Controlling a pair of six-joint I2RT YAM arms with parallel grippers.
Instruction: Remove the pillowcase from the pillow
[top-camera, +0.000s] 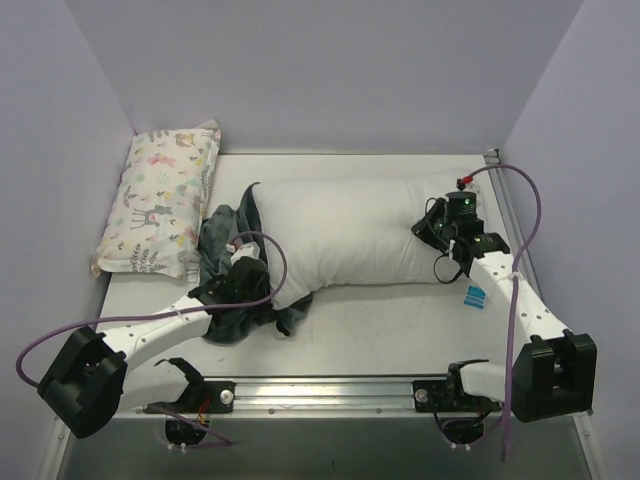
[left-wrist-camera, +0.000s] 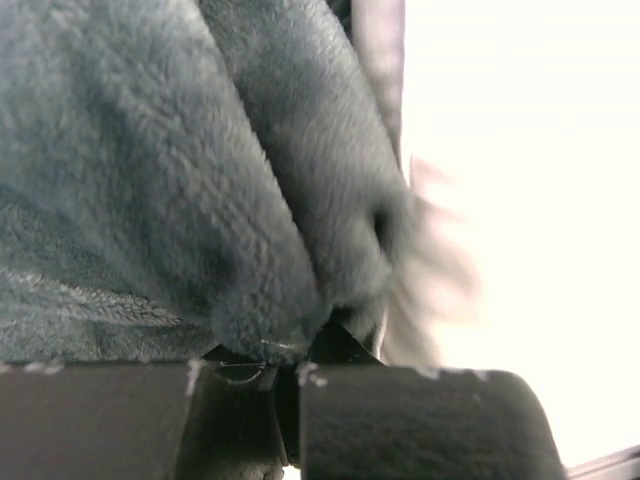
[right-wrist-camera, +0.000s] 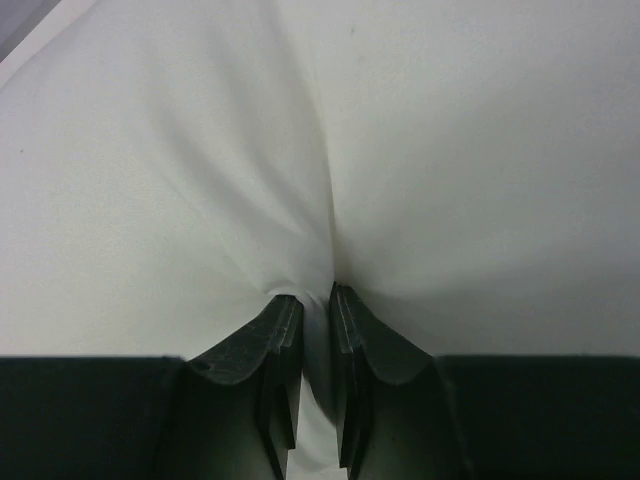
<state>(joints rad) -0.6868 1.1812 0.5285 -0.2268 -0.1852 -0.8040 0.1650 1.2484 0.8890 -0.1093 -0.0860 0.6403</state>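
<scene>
The white pillow (top-camera: 345, 230) lies across the middle of the table, its blue tag (top-camera: 476, 296) at the near right corner. The dark grey-teal pillowcase (top-camera: 222, 240) is bunched over the pillow's left end only. My left gripper (top-camera: 243, 268) is shut on a plush fold of the pillowcase (left-wrist-camera: 170, 200), which fills the left wrist view above the gripper (left-wrist-camera: 290, 345). My right gripper (top-camera: 437, 232) is at the pillow's right end. It is shut on a pinched fold of the white pillow (right-wrist-camera: 320, 150), with cloth showing between the jaws of the gripper (right-wrist-camera: 316, 300).
A smaller pastel animal-print pillow (top-camera: 162, 198) lies at the far left against the wall. Purple-grey walls close in the table on three sides. A metal rail (top-camera: 330, 390) runs along the near edge between the arm bases.
</scene>
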